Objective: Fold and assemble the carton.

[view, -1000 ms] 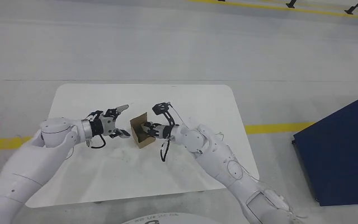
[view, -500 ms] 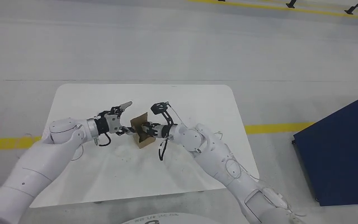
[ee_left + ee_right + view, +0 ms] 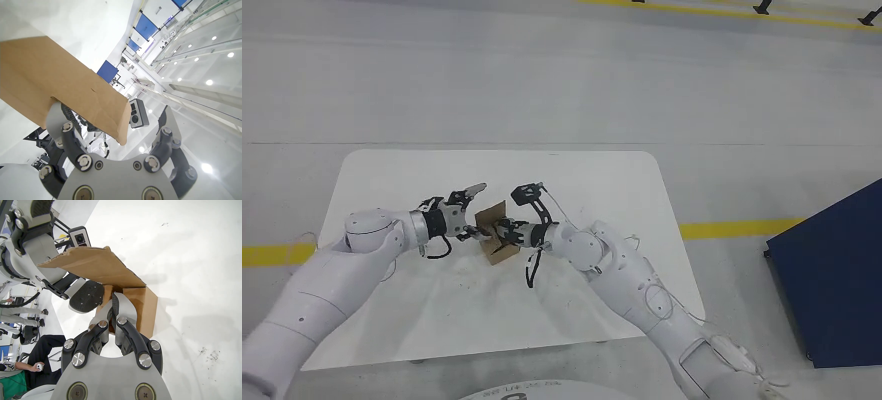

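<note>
Carton (image 3: 495,232) on white table (image 3: 582,180); we see right gripper (image 3: 113,300) fingers pinched together on its wall, left gripper (image 3: 477,208) fingers apart, one pad touching flap.

Bright overhead ceiling lights (image 3: 209,82) (wrist views bowed); soft shadows on table (image 3: 189,256).

The left gripper (image 3: 478,210) travels toward three o'clock, jaws spread wide, and now meets the carton (image 3: 491,218) at its nine o'clock side.
</note>
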You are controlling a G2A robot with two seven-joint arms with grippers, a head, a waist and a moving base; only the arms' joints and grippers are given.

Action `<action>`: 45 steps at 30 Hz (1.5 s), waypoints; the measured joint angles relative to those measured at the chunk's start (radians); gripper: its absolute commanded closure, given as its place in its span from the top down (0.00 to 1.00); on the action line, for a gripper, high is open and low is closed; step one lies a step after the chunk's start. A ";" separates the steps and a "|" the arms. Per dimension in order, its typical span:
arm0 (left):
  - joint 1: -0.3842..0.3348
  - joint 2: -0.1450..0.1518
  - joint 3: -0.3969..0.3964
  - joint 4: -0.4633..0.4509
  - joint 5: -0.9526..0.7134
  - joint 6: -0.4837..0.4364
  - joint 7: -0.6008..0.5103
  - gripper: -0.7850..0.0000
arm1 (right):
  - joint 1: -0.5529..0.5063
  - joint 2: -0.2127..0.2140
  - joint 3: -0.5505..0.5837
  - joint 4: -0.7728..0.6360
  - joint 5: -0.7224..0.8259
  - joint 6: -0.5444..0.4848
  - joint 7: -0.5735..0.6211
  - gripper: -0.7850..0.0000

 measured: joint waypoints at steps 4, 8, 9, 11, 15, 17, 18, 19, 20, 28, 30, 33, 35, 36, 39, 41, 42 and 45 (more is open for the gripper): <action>-0.010 -0.007 0.010 0.004 0.047 -0.001 0.033 1.00 | 0.000 0.000 0.001 0.001 -0.001 -0.002 0.003 0.00; -0.008 -0.012 0.009 -0.004 0.071 -0.013 0.042 1.00 | -0.002 0.000 0.006 0.000 0.002 -0.005 0.002 0.00; -0.007 -0.012 0.009 -0.008 0.081 -0.019 0.037 1.00 | -0.004 0.001 0.008 0.000 0.003 -0.008 0.003 0.00; -0.005 -0.013 0.008 -0.014 0.097 -0.029 0.029 1.00 | -0.006 0.001 0.011 -0.002 0.006 -0.014 0.004 0.00; 0.003 -0.010 0.003 -0.036 0.138 -0.051 0.003 1.00 | -0.016 0.004 0.021 -0.007 0.013 -0.042 0.002 0.00; 0.009 -0.007 0.000 -0.046 0.165 -0.056 -0.013 1.00 | -0.022 0.007 0.029 -0.009 0.017 -0.060 0.001 0.00; 0.012 -0.005 -0.002 -0.050 0.173 -0.054 -0.017 1.00 | -0.024 0.008 0.032 -0.009 0.018 -0.063 0.001 0.00; 0.016 -0.004 -0.003 -0.056 0.182 -0.050 -0.023 1.00 | -0.026 0.008 0.034 -0.010 0.019 -0.064 0.001 0.00; 0.019 -0.004 -0.005 -0.060 0.186 -0.047 -0.026 1.00 | -0.027 0.009 0.035 -0.011 0.019 -0.064 0.002 0.00; 0.052 0.006 -0.037 -0.098 0.220 -0.050 -0.026 1.00 | -0.042 0.012 0.046 -0.022 0.020 -0.088 -0.007 0.00; 0.059 0.008 -0.044 -0.109 0.232 -0.049 -0.015 1.00 | -0.050 0.015 0.053 -0.026 0.022 -0.106 -0.014 0.00; 0.070 0.010 -0.050 -0.129 0.260 -0.041 0.007 1.00 | -0.075 0.023 0.076 -0.034 0.034 -0.162 -0.017 0.00; 0.078 0.011 -0.053 -0.142 0.270 -0.037 0.014 1.00 | -0.097 0.033 0.104 -0.040 0.056 -0.227 0.002 0.00; 0.082 0.011 -0.055 -0.148 0.275 -0.035 0.017 1.00 | -0.109 0.040 0.122 -0.040 0.074 -0.268 0.022 0.00; 0.088 0.012 -0.061 -0.161 0.281 -0.031 0.019 1.00 | -0.122 0.054 0.149 -0.041 0.097 -0.343 0.096 0.00; 0.094 0.013 -0.069 -0.172 0.284 -0.030 0.017 1.00 | -0.112 0.063 0.156 -0.038 0.093 -0.358 0.184 0.00; 0.097 0.014 -0.074 -0.179 0.285 -0.030 0.015 1.00 | -0.103 0.065 0.159 -0.039 0.081 -0.329 0.221 0.00; 0.107 0.017 -0.084 -0.195 0.288 -0.027 0.009 1.00 | -0.090 0.062 0.144 -0.052 0.045 -0.233 0.227 0.00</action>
